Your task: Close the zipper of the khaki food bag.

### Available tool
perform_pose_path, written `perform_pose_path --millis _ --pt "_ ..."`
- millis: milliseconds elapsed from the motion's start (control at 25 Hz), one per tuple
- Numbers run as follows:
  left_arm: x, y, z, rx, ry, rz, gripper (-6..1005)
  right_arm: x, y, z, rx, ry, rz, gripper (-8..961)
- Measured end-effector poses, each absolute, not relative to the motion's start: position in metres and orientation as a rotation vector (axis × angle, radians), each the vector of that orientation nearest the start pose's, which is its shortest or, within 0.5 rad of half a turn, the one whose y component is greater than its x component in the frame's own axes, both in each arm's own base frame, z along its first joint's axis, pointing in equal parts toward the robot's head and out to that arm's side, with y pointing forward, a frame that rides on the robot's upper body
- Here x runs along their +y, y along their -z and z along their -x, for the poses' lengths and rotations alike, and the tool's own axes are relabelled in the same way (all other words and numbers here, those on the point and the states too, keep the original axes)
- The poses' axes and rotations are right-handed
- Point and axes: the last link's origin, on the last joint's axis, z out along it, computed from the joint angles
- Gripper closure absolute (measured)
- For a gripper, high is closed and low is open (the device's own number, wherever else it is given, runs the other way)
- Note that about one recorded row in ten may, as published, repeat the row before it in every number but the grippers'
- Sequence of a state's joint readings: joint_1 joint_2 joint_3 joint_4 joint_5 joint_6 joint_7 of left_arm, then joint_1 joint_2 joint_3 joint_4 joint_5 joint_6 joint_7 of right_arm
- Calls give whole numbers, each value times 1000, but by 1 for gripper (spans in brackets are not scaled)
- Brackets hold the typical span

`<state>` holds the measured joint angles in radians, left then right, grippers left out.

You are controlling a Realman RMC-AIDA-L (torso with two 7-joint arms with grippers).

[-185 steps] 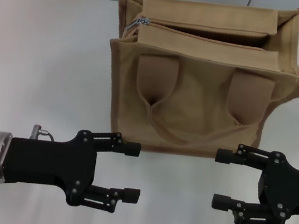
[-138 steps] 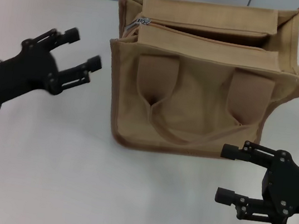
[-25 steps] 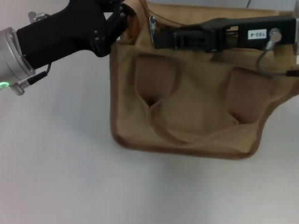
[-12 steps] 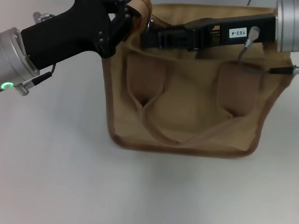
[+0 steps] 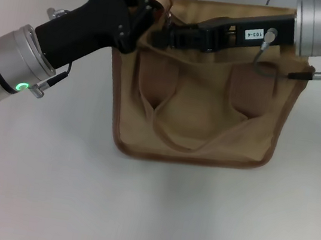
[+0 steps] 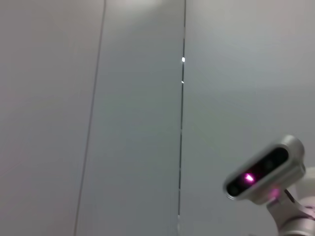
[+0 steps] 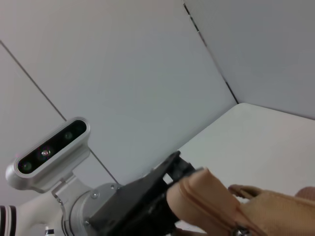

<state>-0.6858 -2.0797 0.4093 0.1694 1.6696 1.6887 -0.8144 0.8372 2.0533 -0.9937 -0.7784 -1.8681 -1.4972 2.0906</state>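
Bag (image 5: pixel 200 114) of soft khaki canvas on the table (image 5: pixel 47 188). Left gripper (image 5: pixel 148 11) pinches its top left corner. Right gripper (image 5: pixel 163 38) lies at the zipper's (image 5: pixel 170 20) left end; grip cannot be made out. Fabric looks limp: hold the corner taut, take the metal pull.

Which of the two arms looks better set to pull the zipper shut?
Probably the right. Its right gripper lies along the khaki food bag top, reaching the zipper's starting end, while the left gripper pinches the bag's corner, apparently bracing it.

Black grippers, silver wrist cuffs, green LEDs.
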Motion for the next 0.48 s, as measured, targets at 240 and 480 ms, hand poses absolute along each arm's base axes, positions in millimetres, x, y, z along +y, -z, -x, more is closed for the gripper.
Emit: perform_pose_path --millis 240,480 --pt "341 10 204 -242 1404 2272 957 395 8 -115 955 -690 2914 625" --pt "339 11 205 -243 1405 2280 953 394 11 -113 922 -708 2920 779"
